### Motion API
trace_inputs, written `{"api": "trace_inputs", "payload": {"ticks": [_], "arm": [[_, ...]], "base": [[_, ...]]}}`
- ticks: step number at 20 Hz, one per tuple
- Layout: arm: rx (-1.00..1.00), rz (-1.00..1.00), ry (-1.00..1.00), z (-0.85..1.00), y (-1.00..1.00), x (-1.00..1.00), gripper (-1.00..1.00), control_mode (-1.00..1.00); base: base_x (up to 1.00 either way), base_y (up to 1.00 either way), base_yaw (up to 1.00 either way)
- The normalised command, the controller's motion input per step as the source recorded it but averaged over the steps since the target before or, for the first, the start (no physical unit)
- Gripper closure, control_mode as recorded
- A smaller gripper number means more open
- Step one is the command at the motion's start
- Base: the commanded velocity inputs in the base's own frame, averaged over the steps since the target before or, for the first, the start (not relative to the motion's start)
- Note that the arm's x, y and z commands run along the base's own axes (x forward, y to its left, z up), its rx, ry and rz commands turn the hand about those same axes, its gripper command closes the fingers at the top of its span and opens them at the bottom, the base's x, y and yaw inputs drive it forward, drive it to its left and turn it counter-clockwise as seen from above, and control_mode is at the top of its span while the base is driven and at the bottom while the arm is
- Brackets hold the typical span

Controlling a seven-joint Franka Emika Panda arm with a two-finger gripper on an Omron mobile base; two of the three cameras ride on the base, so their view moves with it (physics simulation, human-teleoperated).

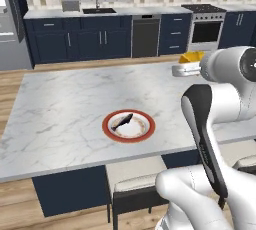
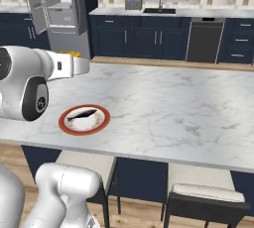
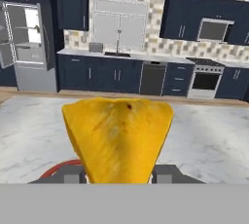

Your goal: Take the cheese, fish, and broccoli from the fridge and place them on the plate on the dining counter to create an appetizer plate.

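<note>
Cheese clamped in tool, above dining counter; fish on plate.

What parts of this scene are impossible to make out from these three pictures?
- Plate in the hand view: mostly hidden behind the held cheese, so its contents cannot be seen.
- End effector in the left base view: its fingers are covered by the gripper body.
- Fridge interior in the right base view: too small to read and cut by the top edge.
</note>
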Motion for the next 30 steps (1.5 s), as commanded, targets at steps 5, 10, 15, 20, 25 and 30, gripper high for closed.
{"api": "trace_inputs", "payload": {"ticks": [5, 10, 15, 20, 25, 30], "arm": [[0.00, 0.03, 0.13, -0.14, 0.01, 0.53, 1.00, -1.00], [0.00, 0.08, 0.24, -0.40, 0.16, 0.59, 1.00, -1.00], [0.00, 0.07, 0.16, -0.84, 0.36, 0.29, 1.00, -1.00], [0.00, 0.00, 0.26, -0.83, 0.15, 0.40, 1.00, -1.00], [0.00, 0.00, 0.35, -0.53, 0.00, 0.25, 1.00, -1.00], [0.00, 0.00, 0.31, -0.59, 0.01, 0.31, 1.00, -1.00]], "base": [[0.39, 0.00, 0.02], [0.00, 0.00, 0.00], [0.00, 0.00, 0.00], [0.00, 0.00, 0.00], [0.00, 0.00, 0.00], [0.00, 0.00, 0.00]]}}
